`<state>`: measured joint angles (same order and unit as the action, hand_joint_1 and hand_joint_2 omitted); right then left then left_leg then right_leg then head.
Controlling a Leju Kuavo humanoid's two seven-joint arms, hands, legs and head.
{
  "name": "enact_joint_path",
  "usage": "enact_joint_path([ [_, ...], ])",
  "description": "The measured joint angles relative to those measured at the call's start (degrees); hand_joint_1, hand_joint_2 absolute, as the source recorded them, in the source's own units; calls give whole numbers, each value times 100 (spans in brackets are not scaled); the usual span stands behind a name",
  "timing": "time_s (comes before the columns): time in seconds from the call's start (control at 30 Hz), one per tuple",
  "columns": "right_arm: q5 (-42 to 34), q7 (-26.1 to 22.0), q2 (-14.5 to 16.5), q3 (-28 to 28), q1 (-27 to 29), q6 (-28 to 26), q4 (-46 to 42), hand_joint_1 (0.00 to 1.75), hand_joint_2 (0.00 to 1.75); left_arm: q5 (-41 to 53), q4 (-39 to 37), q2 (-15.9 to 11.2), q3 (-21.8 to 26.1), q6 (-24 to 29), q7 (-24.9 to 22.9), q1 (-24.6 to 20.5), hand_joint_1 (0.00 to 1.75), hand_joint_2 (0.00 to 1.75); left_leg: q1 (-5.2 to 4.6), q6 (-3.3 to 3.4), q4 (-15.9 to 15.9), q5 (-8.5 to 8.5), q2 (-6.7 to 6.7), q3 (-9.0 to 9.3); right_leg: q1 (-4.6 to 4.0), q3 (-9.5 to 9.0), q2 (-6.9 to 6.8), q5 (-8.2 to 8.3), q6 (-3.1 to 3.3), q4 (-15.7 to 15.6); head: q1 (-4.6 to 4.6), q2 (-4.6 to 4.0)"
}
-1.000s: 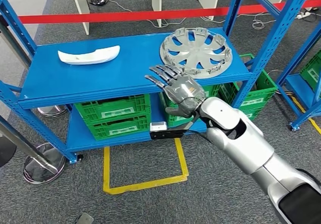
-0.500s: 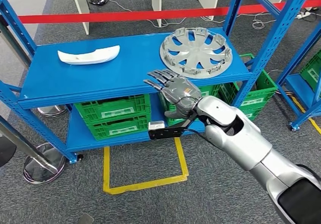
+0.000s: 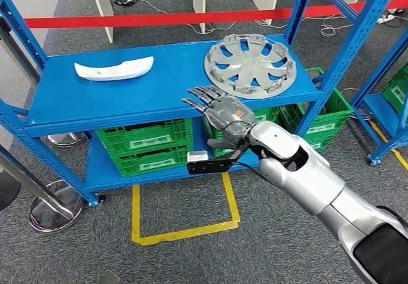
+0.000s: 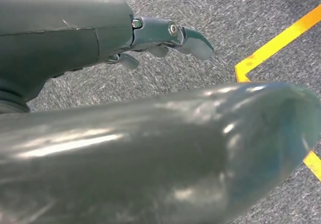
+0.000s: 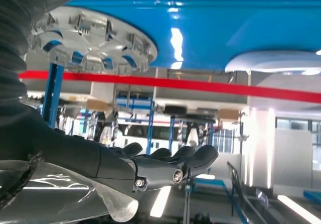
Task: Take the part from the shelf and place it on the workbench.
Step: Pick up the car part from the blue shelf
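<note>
head: right hand point(image 3: 226, 115) empty, fingers spread flat at shelf point(image 3: 120, 99) edge, near hubcap point(image 3: 249, 65) on top deck; reach step | left wrist: left hand point(image 4: 166, 33) over floor, grip unclear | right wrist: hubcap point(image 5: 95, 38) untouched; next, slide fingers to its rim

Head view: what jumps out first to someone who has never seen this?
The silver right hand, fingers stretched flat and empty, reaches toward the front edge of the blue shelf. On the shelf's top, a grey hubcap lies at the right end and a white curved part at the left. Green crates sit below.
</note>
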<state>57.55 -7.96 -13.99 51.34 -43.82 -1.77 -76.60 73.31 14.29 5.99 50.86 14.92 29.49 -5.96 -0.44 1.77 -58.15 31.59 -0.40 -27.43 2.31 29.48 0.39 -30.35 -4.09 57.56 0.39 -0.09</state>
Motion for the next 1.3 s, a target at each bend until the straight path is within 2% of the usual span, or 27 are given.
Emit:
enact_joint_path([
  [0.07,73,40,-15,7,11,-96,-17,0,175,-1,0,4,-2,3,1,-7,0,0,22,71,84,-62,17,11,-10,122,-5,-90,-8,156,14,0],
  [0.1,89,48,-22,9,19,-116,-24,0,175,-1,0,4,-3,-1,1,-8,0,0,34,98,119,-87,26,13,-21,275,-9,-200,3,408,23,0],
  [0.17,101,55,-30,20,70,-132,-27,0,175,-3,0,1,-4,-22,0,-7,0,0,21,116,125,-99,33,-5,-46,732,-12,-448,21,1200,32,0],
  [0.2,103,61,-30,24,116,-135,-27,0,175,-4,0,-1,-4,-35,0,-5,0,0,14,116,123,-96,30,-5,-53,956,-13,-497,30,1540,30,0],
  [0.23,105,68,-30,25,160,-140,-26,0,175,-5,0,-1,-4,-45,0,-3,0,0,7,115,122,-87,23,4,-61,1107,-12,-438,45,1704,31,0],
  [0.27,111,75,-30,23,193,-150,-26,0,175,-7,0,-1,-4,-49,0,-1,0,0,1,111,120,-71,13,23,-68,1158,-13,-259,69,1638,34,0],
  [0.33,137,91,-30,8,219,-194,-26,0,175,-10,-1,2,-4,-34,-1,2,0,0,-6,82,114,-12,0,78,-87,991,-13,264,134,988,29,0],
  [0.37,152,96,-30,3,226,-220,-26,0,175,-12,-2,4,-4,-19,-3,-3,0,0,-13,55,95,19,-2,84,-105,879,-14,452,169,672,14,0],
  [0.4,169,102,-30,1,237,-240,-27,0,175,-16,-4,6,-4,-3,-10,-10,0,0,-16,24,76,38,-2,66,-123,793,-14,536,205,448,7,0],
  [0.47,204,104,-31,-6,279,-272,-31,0,175,-24,-7,10,-5,25,-35,-25,0,0,-19,-23,40,47,0,-6,-155,741,-13,496,276,312,0,1],
  [0.53,239,107,-31,-39,323,-303,-34,0,175,-28,-8,11,-9,45,-63,-27,0,0,-19,-71,10,87,5,-40,-136,712,-13,425,352,228,8,1],
  [0.6,261,110,-29,-74,341,-336,-38,0,87,-31,-8,14,-13,63,-76,-39,0,0,-6,-149,-298,268,10,-184,-93,661,-17,397,398,158,-18,0],
  [0.67,269,110,-28,-89,372,-356,-40,0,0,-38,-9,20,-16,78,-85,-49,0,0,39,-221,-1045,559,13,-588,-77,637,-22,391,409,146,-40,0],
  [0.7,277,111,-28,-91,399,-368,-40,0,0,-42,-9,20,-17,85,-95,-46,0,0,63,-250,-1413,648,13,-811,-75,634,-23,388,411,147,-39,0],
  [0.73,291,113,-27,-93,433,-390,-40,0,0,-49,-10,21,-19,93,-107,-40,0,0,83,-271,-1625,637,13,-972,-72,628,-24,385,410,148,-40,0],
  [0.77,310,115,-27,-96,461,-422,-40,0,0,-56,-10,22,-21,99,-120,-35,0,0,101,-288,-1615,500,14,-1031,-67,619,-24,381,405,149,-39,0],
  [0.8,333,118,-26,-99,480,-456,-40,0,0,-62,-11,22,-23,104,-131,-34,0,0,118,-299,-1374,256,14,-980,-59,603,-23,376,396,150,-40,0],
  [0.87,381,130,-22,-111,493,-526,-41,0,0,-82,-11,25,-28,116,-163,-42,0,0,137,-311,-619,-227,17,-727,-58,576,-20,363,355,154,-45,0],
  [0.9,405,139,-19,-117,494,-555,-42,0,44,-94,-11,27,-29,126,-180,-50,0,0,135,-297,-322,-340,16,-621,-66,581,-15,366,324,158,-48,0],
  [0.93,430,148,-16,-124,500,-584,-43,0,87,-109,-11,30,-30,136,-200,-56,0,0,129,-274,-168,-368,15,-576,-76,596,-12,378,287,157,-45,0],
  [1.0,473,166,-10,-135,526,-624,-44,0,175,-132,-11,35,-30,154,-227,-61,0,0,112,-199,-111,-344,8,-580,-80,621,-16,414,213,133,-40,0],
  [1.07,506,179,-7,-147,557,-644,-44,0,175,-152,-11,39,-30,166,-251,-62,0,0,122,-116,-93,-385,6,-591,-68,676,-29,356,163,188,-33,0],
  [1.1,520,183,-4,-152,566,-651,-44,0,175,-167,-11,39,-30,174,-258,-68,0,0,128,-75,-78,-404,7,-592,-66,760,-32,241,152,358,-25,0],
  [1.2,543,191,7,-156,614,-664,-39,0,175,-195,-11,38,-30,189,-270,-79,0,0,102,-8,-74,-429,10,-614,-74,1247,-33,-284,146,1450,-14,0],
  [1.23,543,201,9,-156,638,-651,-36,0,175,-197,-11,41,-30,187,-273,-76,0,0,88,-1,-75,-433,9,-618,-80,1360,-33,-358,151,1714,-14,0],
  [1.27,538,219,12,-157,654,-624,-32,0,175,-203,-11,43,-30,186,-279,-71,0,0,77,2,-77,-435,6,-619,-89,1366,-33,-317,166,1751,-13,0],
  [1.3,529,244,19,-163,660,-588,-30,0,175,-213,-11,45,-30,185,-284,-69,0,0,67,2,-78,-435,2,-615,-101,1254,-33,-174,192,1550,-13,0],
])
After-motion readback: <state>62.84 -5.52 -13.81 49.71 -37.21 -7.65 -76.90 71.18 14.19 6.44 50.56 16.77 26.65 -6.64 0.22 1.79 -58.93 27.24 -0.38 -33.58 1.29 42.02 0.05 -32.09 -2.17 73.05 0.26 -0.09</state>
